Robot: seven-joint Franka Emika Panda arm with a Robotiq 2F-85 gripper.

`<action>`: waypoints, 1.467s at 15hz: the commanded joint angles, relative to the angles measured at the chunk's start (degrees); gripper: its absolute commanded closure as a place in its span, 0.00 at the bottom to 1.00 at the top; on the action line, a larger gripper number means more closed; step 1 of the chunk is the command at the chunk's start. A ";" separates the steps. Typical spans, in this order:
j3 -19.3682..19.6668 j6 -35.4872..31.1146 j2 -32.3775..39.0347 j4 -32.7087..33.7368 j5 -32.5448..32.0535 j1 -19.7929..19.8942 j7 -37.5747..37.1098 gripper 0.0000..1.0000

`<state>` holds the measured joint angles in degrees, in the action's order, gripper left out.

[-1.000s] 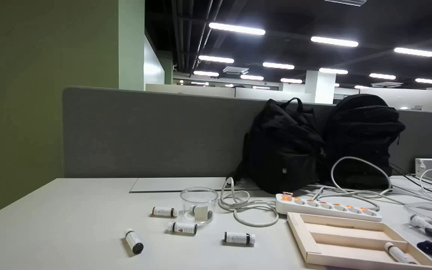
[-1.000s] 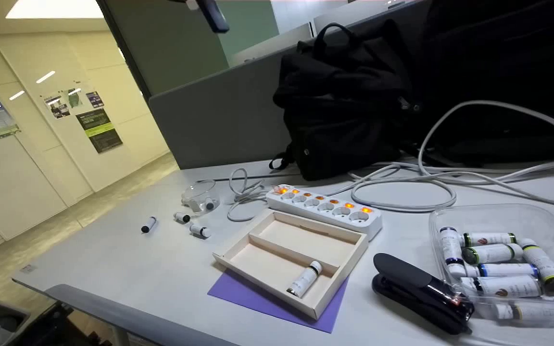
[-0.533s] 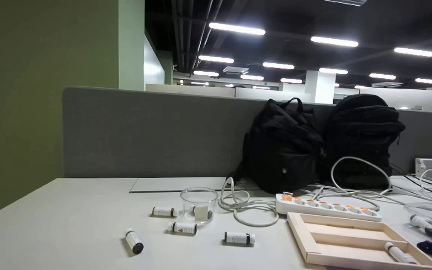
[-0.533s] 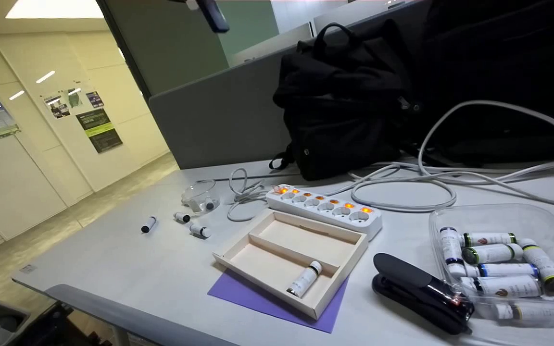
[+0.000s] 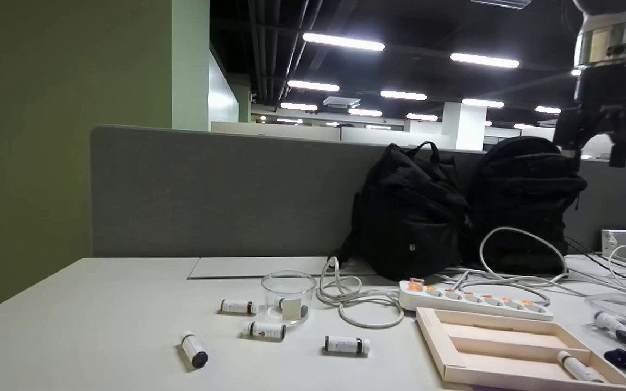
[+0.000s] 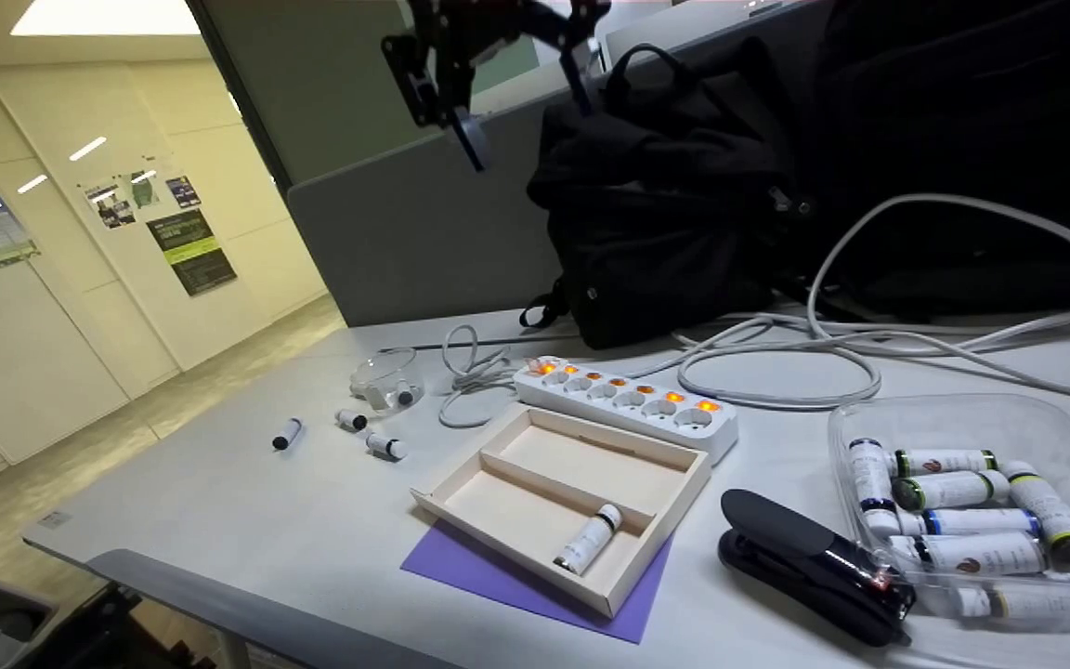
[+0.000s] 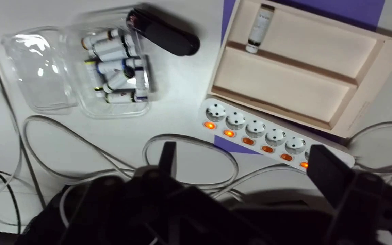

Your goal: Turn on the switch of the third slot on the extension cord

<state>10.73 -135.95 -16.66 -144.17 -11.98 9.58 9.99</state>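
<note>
The extension cord is a long white power strip that shows in both exterior views (image 5: 443,303) (image 6: 656,426) and in the wrist view (image 7: 239,137). It has a row of round sockets with an orange switch beside each. In the wrist view the three middle switches (image 7: 267,149) are unlit; those nearer both ends (image 7: 229,133) glow. A further lit switch (image 6: 547,368) sits at the cable end under a clear cover. My gripper (image 7: 243,148) is open, empty and well above the table in both exterior views (image 5: 595,156) (image 6: 530,137). Its finger (image 7: 327,173) hides the strip's cable-end part.
A wooden frame (image 6: 504,472) holding a vial lies against the strip's long side. A black stapler (image 6: 804,557) and a clear tub (image 6: 999,409) of vials are close by. White cables (image 6: 781,406) and black backpacks (image 6: 656,232) are behind. Several loose vials (image 5: 346,345) lie apart.
The arm and gripper have come into view in both exterior views; earlier only small parts showed at the edges. The gripper is lower now. The objects on the table have not moved.
</note>
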 commanded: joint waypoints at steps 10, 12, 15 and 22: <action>-5.75 -17.85 31.07 22.41 13.16 -3.69 -0.74 0.95; -5.47 -10.00 34.82 26.81 10.73 -3.59 -0.40 1.00; -6.03 -9.21 34.20 24.72 11.56 -3.30 -0.01 0.99; -6.08 -7.34 36.00 26.72 11.53 -2.95 0.72 1.00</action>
<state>5.27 -143.38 19.37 -117.50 -0.08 6.04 10.97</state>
